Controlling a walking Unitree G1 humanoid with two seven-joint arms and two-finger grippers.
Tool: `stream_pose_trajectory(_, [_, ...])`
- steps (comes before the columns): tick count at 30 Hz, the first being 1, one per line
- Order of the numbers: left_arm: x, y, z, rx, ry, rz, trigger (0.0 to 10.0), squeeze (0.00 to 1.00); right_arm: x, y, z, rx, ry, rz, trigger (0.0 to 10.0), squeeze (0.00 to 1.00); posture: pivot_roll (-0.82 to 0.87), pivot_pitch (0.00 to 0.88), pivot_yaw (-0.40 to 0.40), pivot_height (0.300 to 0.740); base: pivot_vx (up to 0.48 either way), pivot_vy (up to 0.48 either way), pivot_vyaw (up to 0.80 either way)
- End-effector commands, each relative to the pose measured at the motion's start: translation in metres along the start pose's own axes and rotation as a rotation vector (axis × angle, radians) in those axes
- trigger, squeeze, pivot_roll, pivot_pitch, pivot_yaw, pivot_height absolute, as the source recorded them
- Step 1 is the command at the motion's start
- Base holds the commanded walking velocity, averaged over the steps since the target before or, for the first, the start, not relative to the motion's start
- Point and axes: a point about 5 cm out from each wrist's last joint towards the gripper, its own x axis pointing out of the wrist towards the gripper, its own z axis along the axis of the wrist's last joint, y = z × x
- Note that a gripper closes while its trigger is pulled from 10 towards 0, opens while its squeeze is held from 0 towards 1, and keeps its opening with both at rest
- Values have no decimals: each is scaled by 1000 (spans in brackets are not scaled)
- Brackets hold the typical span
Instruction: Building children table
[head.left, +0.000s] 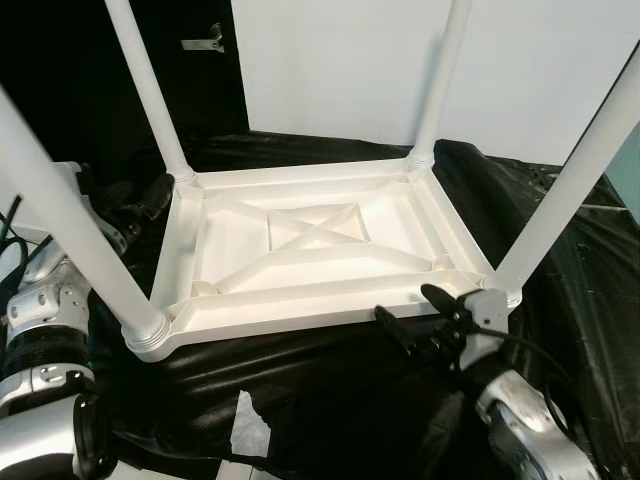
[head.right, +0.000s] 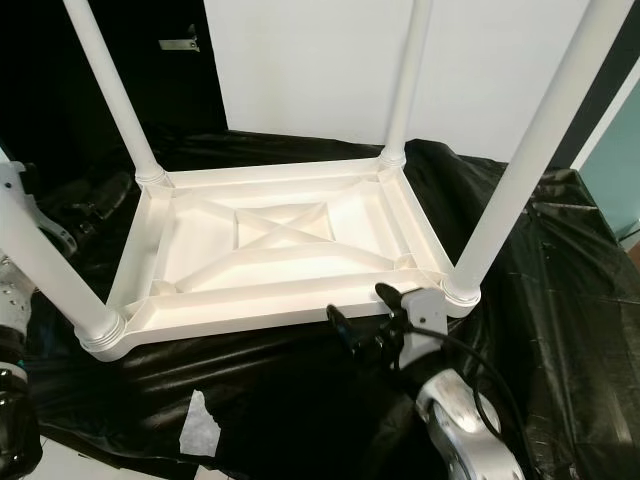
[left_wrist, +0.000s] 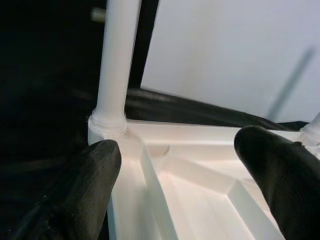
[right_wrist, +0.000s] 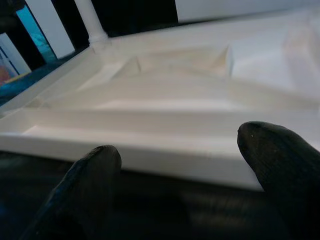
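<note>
White plastic, the children's table (head.left: 310, 255) lies upside down on a black sheet (head.right: 560, 300), its ribbed underside facing up. All four legs (head.left: 435, 85) stand in its corner sockets, so the assembly looks largely done (whether each leg is fully seated I cannot tell); what seems left is turning the table upright. The right gripper (head.left: 412, 312) sits just beside the table's near edge, close to the near right leg, fingers (right_wrist: 280, 165) apart. The left gripper (left_wrist: 177, 165) sits at the table's far left corner, fingers (left_wrist: 75, 195) also apart, holding nothing. Beyond the table stands a white wall (head.left: 400, 60).
</note>
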Motion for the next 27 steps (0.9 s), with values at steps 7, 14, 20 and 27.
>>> stream_pose_trajectory(7, [2,-28,-3,-130,-40,-434,10000,0,-2,1,-9,96,86,13,10000,0,-76,0,10,740,0,0,0])
stream_pose_trajectory(14, [-12,-52,-12,-145,-57,-603,10000,0,10,-4,-13,143,116,-11,10000,0,-35,0,-21,740,0,0,0])
stream_pose_trajectory(20, [-24,-69,-17,-112,-73,-605,10000,0,17,-3,-20,179,147,-10,10000,0,-9,0,-38,740,0,0,0])
stream_pose_trajectory(27, [-52,-86,-33,-135,-65,-570,10000,0,12,-1,-26,167,188,14,10000,0,20,0,-65,740,0,0,0])
